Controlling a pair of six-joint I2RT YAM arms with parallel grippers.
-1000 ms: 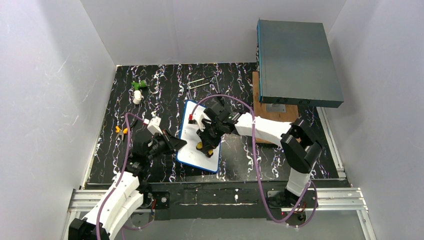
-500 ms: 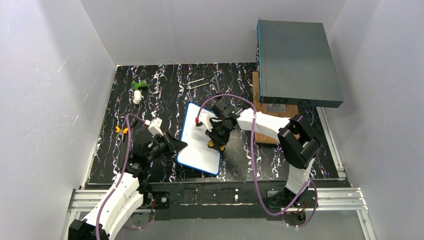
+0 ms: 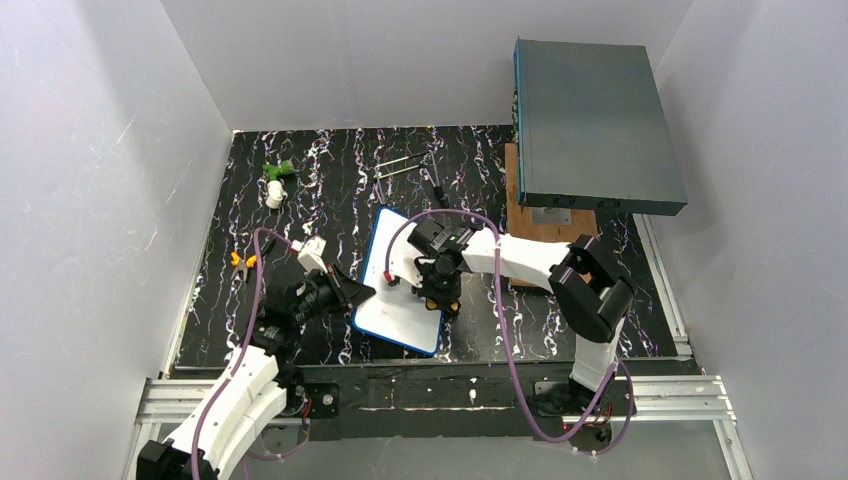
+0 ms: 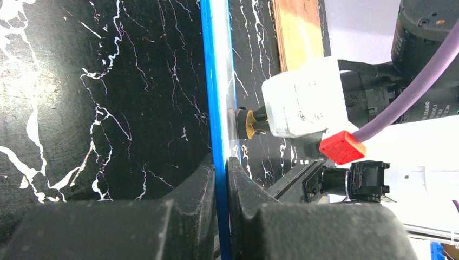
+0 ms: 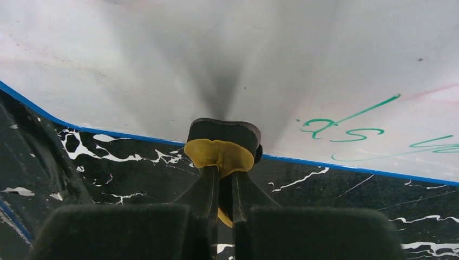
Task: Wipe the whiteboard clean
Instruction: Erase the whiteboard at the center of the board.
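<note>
Left tool (image 4: 221,169) clamps the whiteboard (image 3: 388,312) at its 9 o'clock edge. Right tool (image 5: 223,187) holds a yellow eraser (image 5: 219,153) at its 3 o'clock edge

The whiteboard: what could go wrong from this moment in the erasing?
The eraser in the right pincer sits at the blue edge of the whiteboard, so it may slide off. The left pincer clamps only the thin frame; wiping pressure might twist the board loose. The green writing lies aside and could be missed.
</note>
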